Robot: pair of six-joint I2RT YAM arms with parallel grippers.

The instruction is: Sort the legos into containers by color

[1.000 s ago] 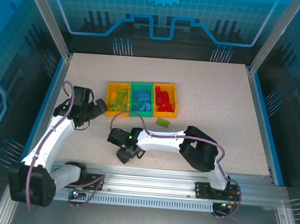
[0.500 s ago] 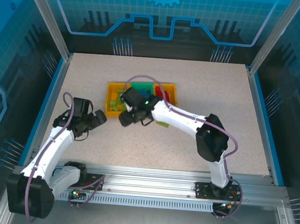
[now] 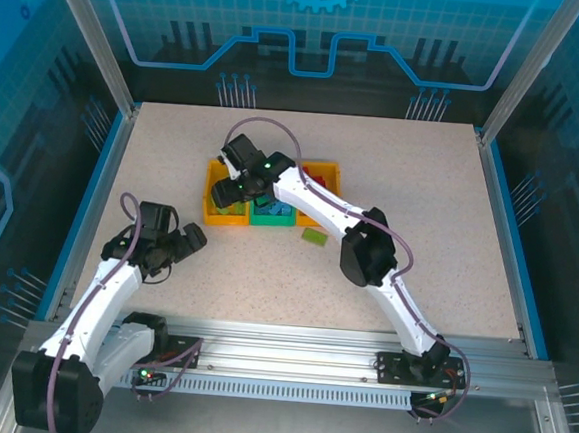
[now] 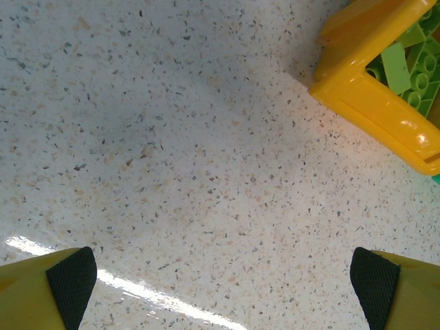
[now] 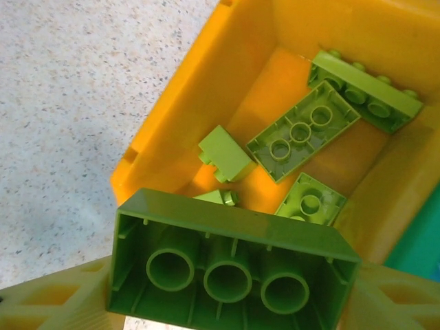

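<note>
A large lime green lego (image 5: 227,265) hangs hollow side up between my right gripper's (image 5: 227,299) fingers (image 5: 48,302), which are shut on its two ends. It hovers over the yellow-orange container (image 5: 185,89), where several lime legos (image 5: 302,130) lie. From above, the right gripper (image 3: 234,187) is over the left bin (image 3: 212,198) of the three containers, next to the green bin (image 3: 267,215) and the orange bin (image 3: 326,167). One more lime lego (image 3: 314,237) lies on the table in front of the bins. My left gripper (image 3: 190,237) is open over bare table, its pads (image 4: 72,282) wide apart.
The left wrist view catches the yellow-orange bin's corner (image 4: 364,89) at upper right, with lime bricks (image 4: 405,69) inside. Blue bricks (image 3: 275,207) lie in the green bin and red ones (image 3: 313,178) in the orange bin. Blue rails (image 3: 88,201) edge the speckled table.
My right arm has swung from the near middle of the table up over the yellow-orange bin, carrying the lime lego. My left arm has drawn back toward the near left.
</note>
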